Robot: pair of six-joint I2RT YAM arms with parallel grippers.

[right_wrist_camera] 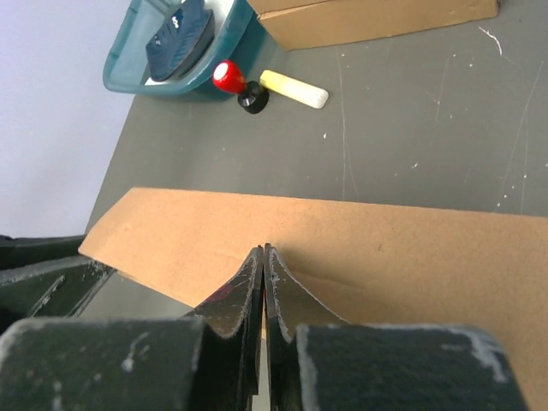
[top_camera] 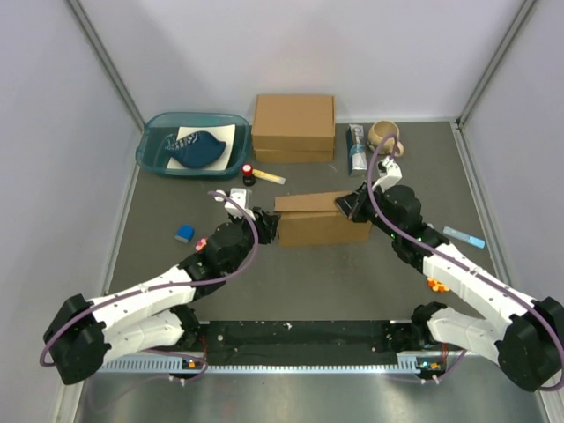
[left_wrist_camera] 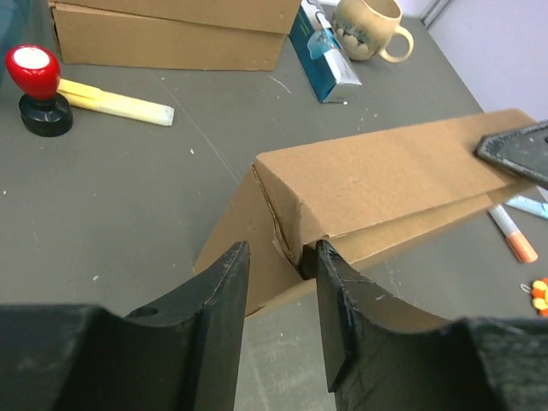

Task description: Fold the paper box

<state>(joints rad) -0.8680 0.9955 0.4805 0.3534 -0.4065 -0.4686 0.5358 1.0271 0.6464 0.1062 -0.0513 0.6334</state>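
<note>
The paper box [top_camera: 322, 220] lies mid-table as a long, partly folded brown shape. My left gripper [top_camera: 264, 225] is at its left end. In the left wrist view the left gripper [left_wrist_camera: 281, 250] is open, and the paper box [left_wrist_camera: 385, 184] shows a loose end flap just past the fingertips, its creased corner by the right finger [left_wrist_camera: 330, 282]. My right gripper [top_camera: 346, 205] is over the box's right end. The right wrist view has the right gripper [right_wrist_camera: 265, 248] shut, nothing between the fingers, tips resting on the top panel of the paper box [right_wrist_camera: 385, 257].
A thicker cardboard box [top_camera: 293, 126] stands behind, with a teal tub [top_camera: 159, 154] to its left. A mug [top_camera: 385, 134] and a blue packet [top_camera: 357, 150] sit at the back right. A red-topped knob [top_camera: 248, 174], yellow stick [top_camera: 269, 177], blue block [top_camera: 184, 233] and pale blue pen [top_camera: 463, 236] lie around.
</note>
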